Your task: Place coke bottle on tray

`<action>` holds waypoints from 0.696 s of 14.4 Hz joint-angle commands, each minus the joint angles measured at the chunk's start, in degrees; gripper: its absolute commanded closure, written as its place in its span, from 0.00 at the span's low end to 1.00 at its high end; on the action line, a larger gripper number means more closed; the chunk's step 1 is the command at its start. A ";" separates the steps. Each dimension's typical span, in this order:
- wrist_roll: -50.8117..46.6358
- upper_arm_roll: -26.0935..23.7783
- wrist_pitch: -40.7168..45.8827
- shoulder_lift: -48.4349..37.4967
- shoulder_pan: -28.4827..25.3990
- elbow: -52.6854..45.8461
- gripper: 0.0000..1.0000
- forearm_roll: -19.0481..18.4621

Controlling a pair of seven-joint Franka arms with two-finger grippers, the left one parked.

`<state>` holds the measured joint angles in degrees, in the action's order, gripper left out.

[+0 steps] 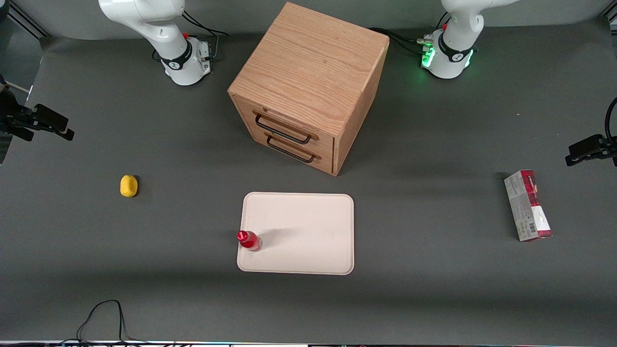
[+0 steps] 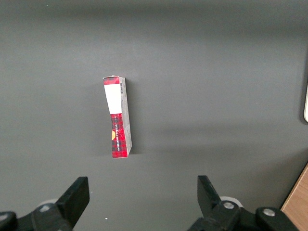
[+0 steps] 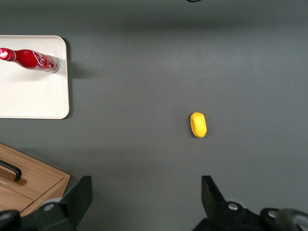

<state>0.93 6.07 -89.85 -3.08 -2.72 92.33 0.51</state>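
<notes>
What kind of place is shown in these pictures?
Probably a robotics lab: a grey-covered table with loose test props, a coke bottle standing on a tray, and the open, empty gripper hanging above the table.

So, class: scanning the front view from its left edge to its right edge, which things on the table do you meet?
pincer → yellow lump → coke bottle → tray → carton

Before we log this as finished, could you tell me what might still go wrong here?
1. The coke bottle stands upright at the very edge of the tray, so a small nudge might tip it off onto the table.
2. The open claw hangs above the table near the lemon, away from the bottle, and cannot steady it.
</notes>
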 commanded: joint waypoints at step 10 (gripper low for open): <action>0.74 -0.53 1.08 -1.05 0.70 1.28 0.00 -0.95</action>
<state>0.93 5.89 -89.01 -3.09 -2.13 92.83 0.39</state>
